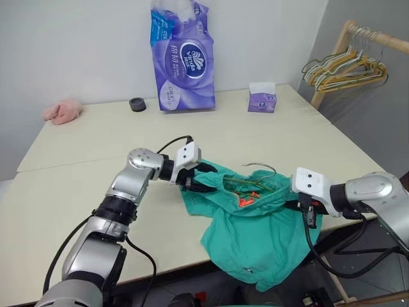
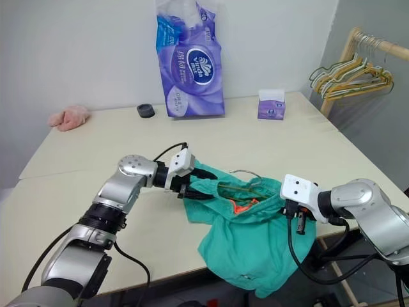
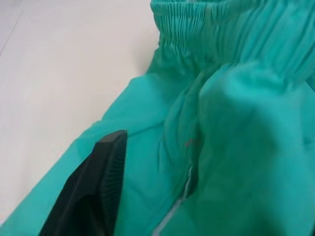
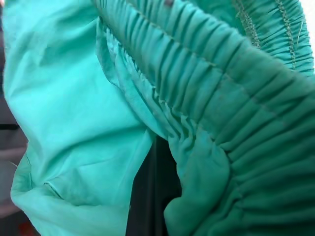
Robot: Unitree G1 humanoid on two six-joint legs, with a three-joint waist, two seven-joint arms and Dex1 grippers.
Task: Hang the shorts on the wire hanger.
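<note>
The teal-green shorts (image 1: 255, 236) lie bunched at the table's front edge, and their legs droop over it. The waistband is spread open, with an orange drawstring (image 1: 245, 201) inside. The thin olive wire hanger (image 1: 246, 187) sits in the waistband opening, its hook (image 1: 262, 167) poking out at the back. My left gripper (image 1: 197, 184) is at the waistband's left end, open, one black finger (image 3: 96, 191) lying against the fabric. My right gripper (image 1: 293, 204) is shut on the gathered waistband (image 4: 231, 98) at the right end.
At the back of the table (image 1: 77, 192) stand a tall purple tissue pack (image 1: 182, 57), a small purple tissue box (image 1: 262, 99) and a black tape roll (image 1: 137, 104). A pink cloth (image 1: 62, 111) lies far left. A wooden rack with bunched hangers (image 1: 348, 64) stands beyond the right edge.
</note>
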